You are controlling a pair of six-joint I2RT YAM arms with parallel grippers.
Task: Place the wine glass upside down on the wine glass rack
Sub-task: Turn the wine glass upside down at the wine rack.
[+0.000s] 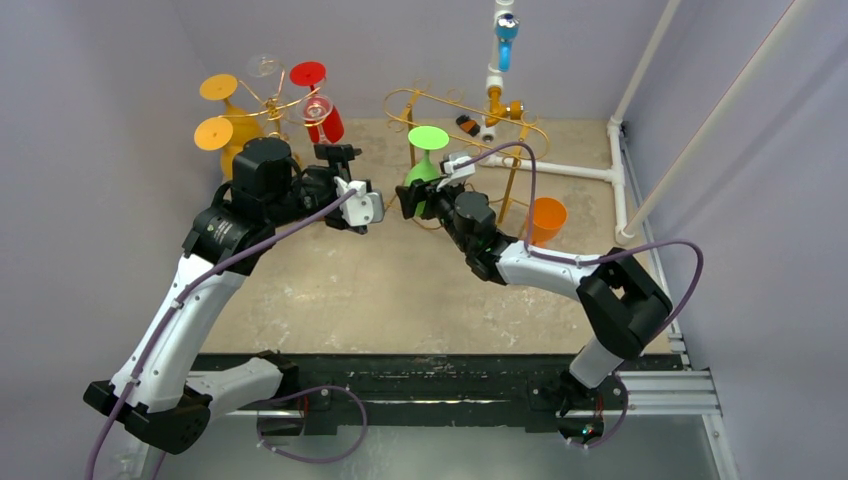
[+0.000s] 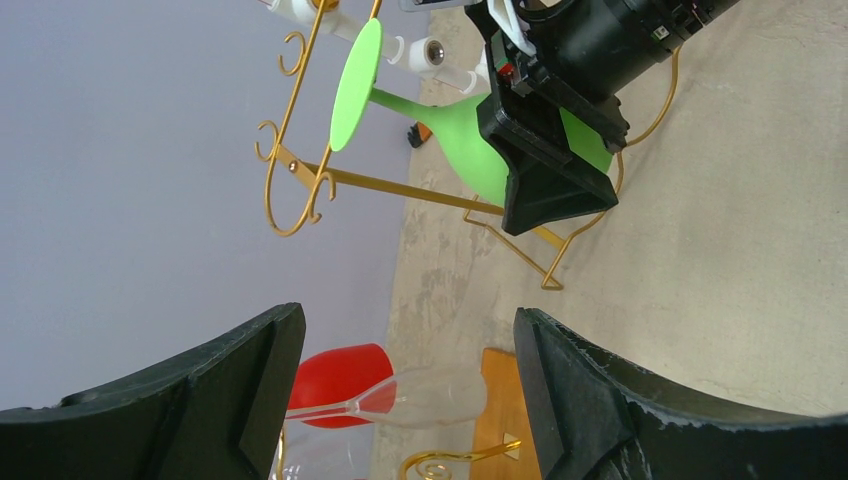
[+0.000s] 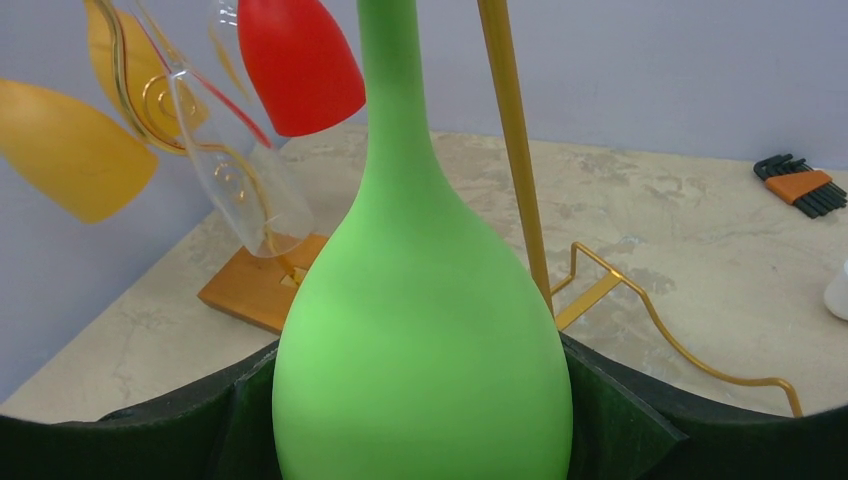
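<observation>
Green wine glass [image 3: 420, 330] is inverted, foot up, bowl down. My right hand [image 1: 412, 203] is clamped on the bowl, fingers closed against both sides. The glass is off the surface [image 1: 380, 290], just beside the gold rack [image 2: 400, 187], foot near its hooked end; contact with the rack: can't tell. My left hand [image 1: 358, 207] is spread wide, holding nothing, facing the glass. Orange glass [image 1: 547, 218] stands upright right of the rack.
</observation>
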